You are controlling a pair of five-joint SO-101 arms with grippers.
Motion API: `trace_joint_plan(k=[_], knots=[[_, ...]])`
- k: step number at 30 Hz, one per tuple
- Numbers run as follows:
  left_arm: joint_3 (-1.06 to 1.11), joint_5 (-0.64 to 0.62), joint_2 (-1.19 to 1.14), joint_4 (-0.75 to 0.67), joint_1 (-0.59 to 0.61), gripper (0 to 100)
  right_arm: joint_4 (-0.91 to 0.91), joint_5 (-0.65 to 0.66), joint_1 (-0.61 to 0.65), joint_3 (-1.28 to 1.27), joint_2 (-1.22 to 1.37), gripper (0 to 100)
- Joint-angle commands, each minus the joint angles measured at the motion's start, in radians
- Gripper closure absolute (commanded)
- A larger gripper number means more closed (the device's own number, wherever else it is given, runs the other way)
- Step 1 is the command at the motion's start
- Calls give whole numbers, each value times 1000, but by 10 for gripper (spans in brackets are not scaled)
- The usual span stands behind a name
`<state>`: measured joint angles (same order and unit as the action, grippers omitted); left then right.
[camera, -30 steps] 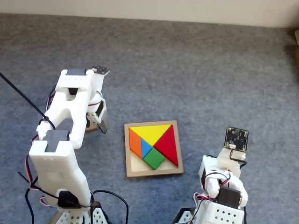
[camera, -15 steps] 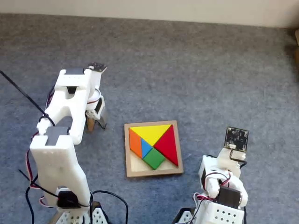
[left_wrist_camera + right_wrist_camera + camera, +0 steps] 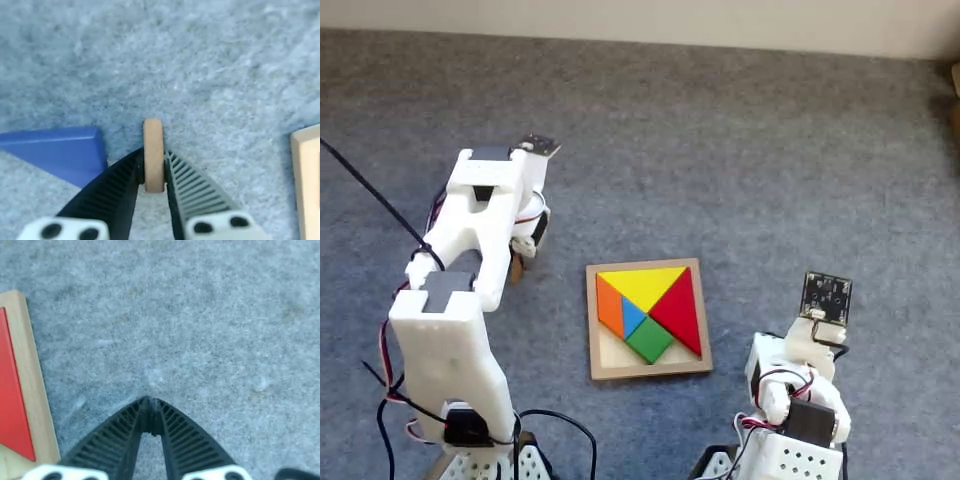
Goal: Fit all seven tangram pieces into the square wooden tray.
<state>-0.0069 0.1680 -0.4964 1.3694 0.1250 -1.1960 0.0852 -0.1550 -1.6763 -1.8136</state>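
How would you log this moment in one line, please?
left gripper: shut on tan piece, off tray | right gripper: shut, empty, over carpet | tray: five pieces in | blue triangle: on carpet

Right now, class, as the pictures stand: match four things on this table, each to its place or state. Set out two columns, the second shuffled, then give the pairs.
Things
1. tan piece
2. red triangle
3. right gripper
4. dark blue triangle

Places or states
A. lies flat on the carpet
B. shut, holding nothing
C. sits in the tray
D. clamped edge-on in the left gripper

Pairs: 1-D, 2-C, 3-B, 4-A
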Motion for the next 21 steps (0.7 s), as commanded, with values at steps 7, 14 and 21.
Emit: trace_joint_plan(k=[7,14,21], knots=[[-2,5,53,104,-113,995,4,12,-12,-111,-18,993],[22,2,265,196,-349,995,4,12,-12,-111,-18,993],[76,8,337,192,-602,994,77,14,-130,-117,-18,993]])
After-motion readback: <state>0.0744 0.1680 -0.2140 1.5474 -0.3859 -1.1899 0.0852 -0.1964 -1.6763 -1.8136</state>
